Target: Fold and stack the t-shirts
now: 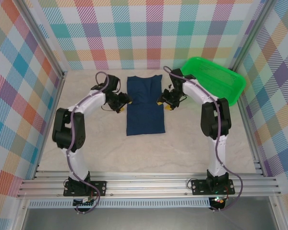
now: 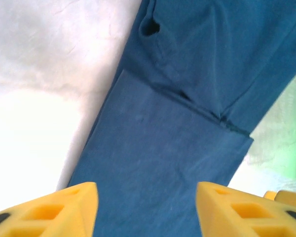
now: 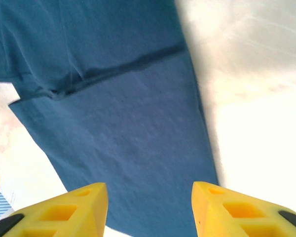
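One navy t-shirt [image 1: 144,105], one green basket [image 1: 230,76], two arms [image 1: 86,103] [image 1: 201,96]

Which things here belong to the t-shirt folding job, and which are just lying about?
Job: navy t-shirt on the table between the arms; left end effector and right end effector, both open at its sides.
Lying about: green basket, far right.

A dark navy blue t-shirt [image 1: 144,105], a beige marbled table [image 1: 110,148], a bright green mesh basket [image 1: 216,76], pastel plaid walls [image 1: 134,33].
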Available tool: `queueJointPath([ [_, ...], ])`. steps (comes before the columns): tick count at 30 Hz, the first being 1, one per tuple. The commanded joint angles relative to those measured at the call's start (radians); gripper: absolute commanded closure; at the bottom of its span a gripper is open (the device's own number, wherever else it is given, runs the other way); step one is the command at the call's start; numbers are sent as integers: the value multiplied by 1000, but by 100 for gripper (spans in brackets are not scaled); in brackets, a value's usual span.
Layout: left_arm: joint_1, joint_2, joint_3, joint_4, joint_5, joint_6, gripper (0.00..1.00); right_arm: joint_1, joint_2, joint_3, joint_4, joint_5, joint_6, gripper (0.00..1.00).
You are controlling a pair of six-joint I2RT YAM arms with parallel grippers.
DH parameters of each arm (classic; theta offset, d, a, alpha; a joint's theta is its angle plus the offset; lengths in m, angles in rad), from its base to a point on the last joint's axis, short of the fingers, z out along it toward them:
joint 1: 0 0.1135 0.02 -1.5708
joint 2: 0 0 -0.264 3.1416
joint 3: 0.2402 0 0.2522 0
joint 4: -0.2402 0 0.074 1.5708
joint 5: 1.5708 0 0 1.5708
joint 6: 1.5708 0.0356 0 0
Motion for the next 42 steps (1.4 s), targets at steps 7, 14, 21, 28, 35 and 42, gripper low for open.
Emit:
queueJointPath([
  [7,-20,-254,-389,89,70,-108,64,64,-274,-416,150,16,31,58],
  [14,-126,-269,-531,153,122,-270,48,68,-308,-620,249,-86,169,49],
  [21,-133,-237,-592,310,91,-385,48,68,-260,-647,343,-139,244,52],
  [28,-133,-164,-544,358,76,-378,59,68,-209,-616,349,-137,283,70],
  [35,-131,-109,-475,371,26,-343,83,70,-206,-609,345,-114,296,95],
  [42,-143,-210,-464,204,-38,-235,100,74,-258,-616,291,-96,231,100],
])
